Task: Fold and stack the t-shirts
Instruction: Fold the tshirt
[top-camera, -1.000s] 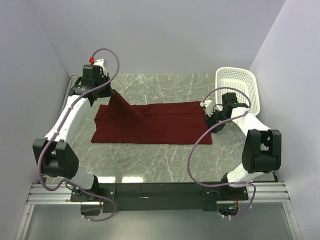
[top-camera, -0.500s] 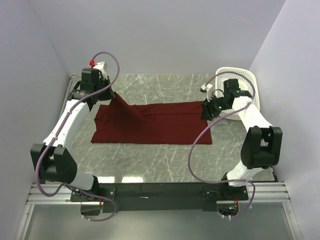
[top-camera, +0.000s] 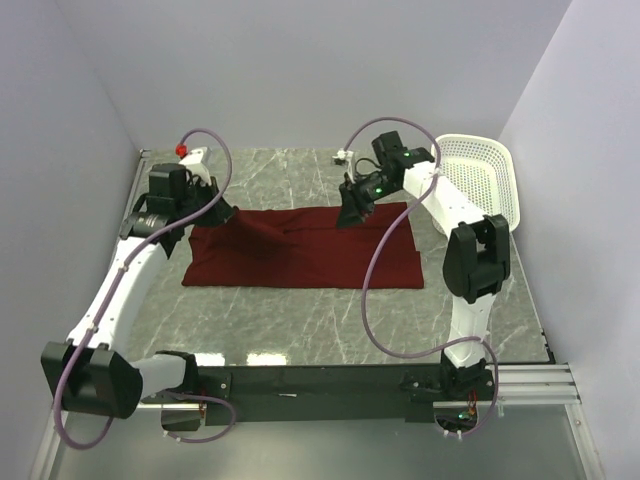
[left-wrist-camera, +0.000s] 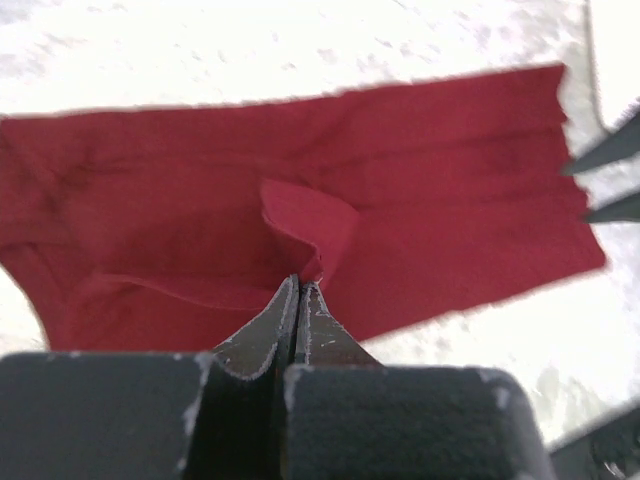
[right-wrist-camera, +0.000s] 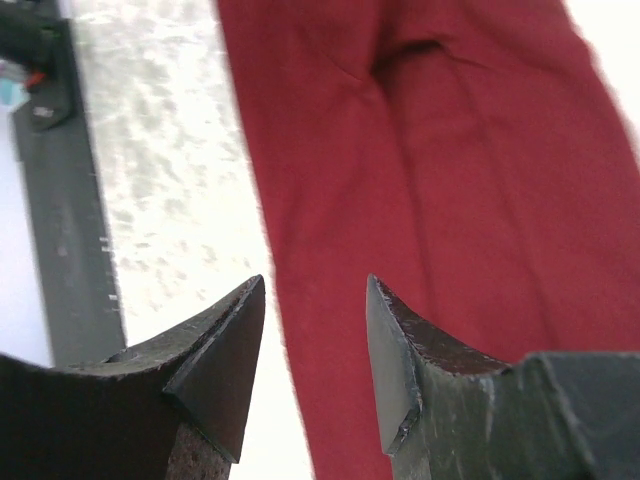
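While the shirt (top-camera: 300, 250) lies on the desk (top-camera: 300, 320) as a long red band, seemingly folded once lengthwise, the folding looks far from finished, since it has not yet been doubled across into a compact packet. The left gripper (left-wrist-camera: 300, 290) has its jaws pressed together on a raised pinch of cloth at the shirt's left end, and the right gripper (right-wrist-camera: 313, 290) hovers over the far edge with jaws spread. No other shirt or stack shows, so I judge that stacking is all ahead.
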